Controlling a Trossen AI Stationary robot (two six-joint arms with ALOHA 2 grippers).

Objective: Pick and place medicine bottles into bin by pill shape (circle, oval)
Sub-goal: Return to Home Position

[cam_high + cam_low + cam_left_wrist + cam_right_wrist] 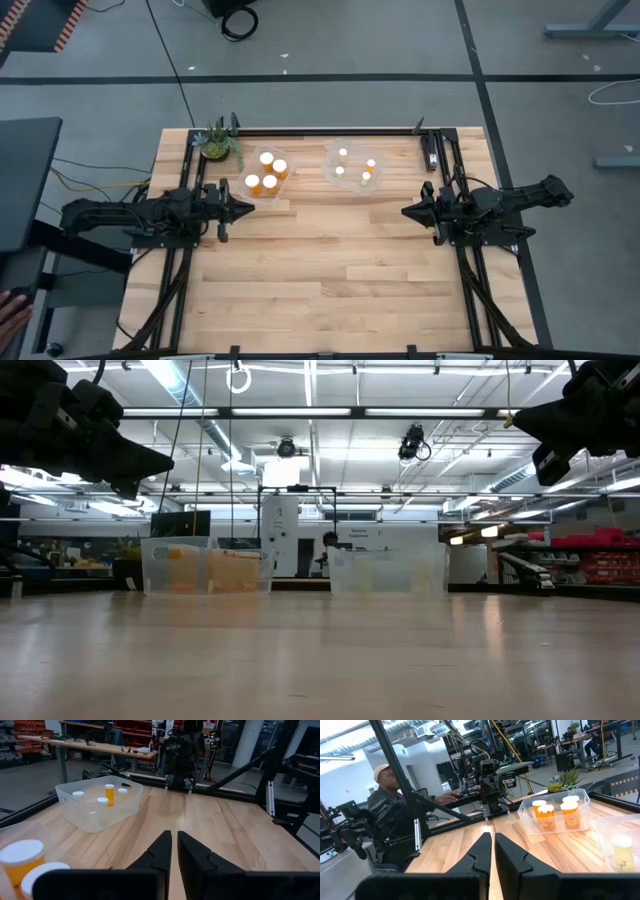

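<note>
Several wider amber bottles with white caps (266,172) stand in a clear bin (283,190) at the far left of the table. Several narrower bottles (356,166) stand in a second clear bin (331,165) to its right. My left gripper (250,209) hovers just near of the left bin, shut and empty. My right gripper (405,212) hovers near and right of the right bin, shut and empty. Both are raised above the table, as the low view shows. The left wrist view shows the narrow bottles (109,794); the right wrist view shows the wide ones (555,812).
A small green potted plant (217,142) stands at the table's far left corner beside the left bin. A black frame rail (330,131) runs along the far edge. A person (387,805) sits beyond the table's left side. Bare wood (330,270) lies between and near the arms.
</note>
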